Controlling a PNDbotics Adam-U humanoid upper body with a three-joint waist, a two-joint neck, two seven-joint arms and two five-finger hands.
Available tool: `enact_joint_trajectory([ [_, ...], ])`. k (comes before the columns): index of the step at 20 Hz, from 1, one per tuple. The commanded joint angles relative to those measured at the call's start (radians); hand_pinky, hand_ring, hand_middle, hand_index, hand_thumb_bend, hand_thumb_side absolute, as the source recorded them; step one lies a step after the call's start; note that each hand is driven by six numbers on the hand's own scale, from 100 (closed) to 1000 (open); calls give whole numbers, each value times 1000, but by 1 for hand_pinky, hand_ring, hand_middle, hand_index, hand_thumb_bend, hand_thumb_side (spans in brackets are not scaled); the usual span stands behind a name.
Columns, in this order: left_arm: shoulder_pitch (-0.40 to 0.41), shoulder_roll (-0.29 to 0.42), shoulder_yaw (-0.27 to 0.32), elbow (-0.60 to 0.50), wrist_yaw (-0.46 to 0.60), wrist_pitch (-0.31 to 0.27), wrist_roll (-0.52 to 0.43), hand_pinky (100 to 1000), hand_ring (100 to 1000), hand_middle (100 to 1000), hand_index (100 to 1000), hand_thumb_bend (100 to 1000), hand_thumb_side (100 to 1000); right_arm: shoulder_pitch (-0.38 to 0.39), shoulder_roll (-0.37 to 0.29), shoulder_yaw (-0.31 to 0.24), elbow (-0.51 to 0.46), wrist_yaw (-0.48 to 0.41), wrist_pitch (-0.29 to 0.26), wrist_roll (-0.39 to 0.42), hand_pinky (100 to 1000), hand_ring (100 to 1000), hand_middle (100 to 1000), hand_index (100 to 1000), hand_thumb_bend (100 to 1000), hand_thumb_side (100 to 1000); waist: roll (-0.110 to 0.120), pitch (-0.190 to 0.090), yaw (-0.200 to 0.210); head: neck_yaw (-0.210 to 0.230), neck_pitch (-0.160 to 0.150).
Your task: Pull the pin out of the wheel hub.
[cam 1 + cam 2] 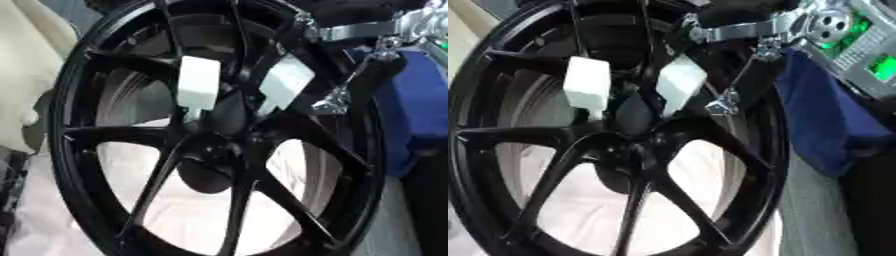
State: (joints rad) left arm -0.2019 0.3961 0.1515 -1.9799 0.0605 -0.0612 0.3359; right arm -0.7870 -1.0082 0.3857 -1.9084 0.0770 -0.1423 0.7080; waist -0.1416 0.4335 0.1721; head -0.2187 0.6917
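A black spoked wheel (87, 150) lies flat and fills both views, with its hub (210, 152) near the middle. My right hand (229, 107) comes in from the upper right on a silver-jointed arm (798, 25) and sits against the wheel's face just above the hub. Two white blocks flank a dark tapered shape at the hub, its point upward. Black on black, the pin cannot be told apart from the hand or the hub. My left hand does not show.
A blue cloth (833, 125) hangs close beside the wheel's right rim. In front of it at the upper right is my right hand's body, with green lights (878, 65). Cream fabric (26, 75) lies left of the wheel. A pale surface shows through the spokes.
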Motion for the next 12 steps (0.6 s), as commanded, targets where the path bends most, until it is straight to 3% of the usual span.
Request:
enact_joint_trajectory([
  [1,-6,10,3,-20,-8,-1,-1,958,559,573,758,169,771,-5,-39,-15,-17,-4,4,-5,833,777,561,713,100,100,6,-16,0,-5,-12],
  [12,-2,12,6,-20,-8,2,0,961,561,574,760,168,772,-27,-41,-22,-22,-41,29,-29,768,615,266,421,100,100,3,-23,-2,-9,-1],
])
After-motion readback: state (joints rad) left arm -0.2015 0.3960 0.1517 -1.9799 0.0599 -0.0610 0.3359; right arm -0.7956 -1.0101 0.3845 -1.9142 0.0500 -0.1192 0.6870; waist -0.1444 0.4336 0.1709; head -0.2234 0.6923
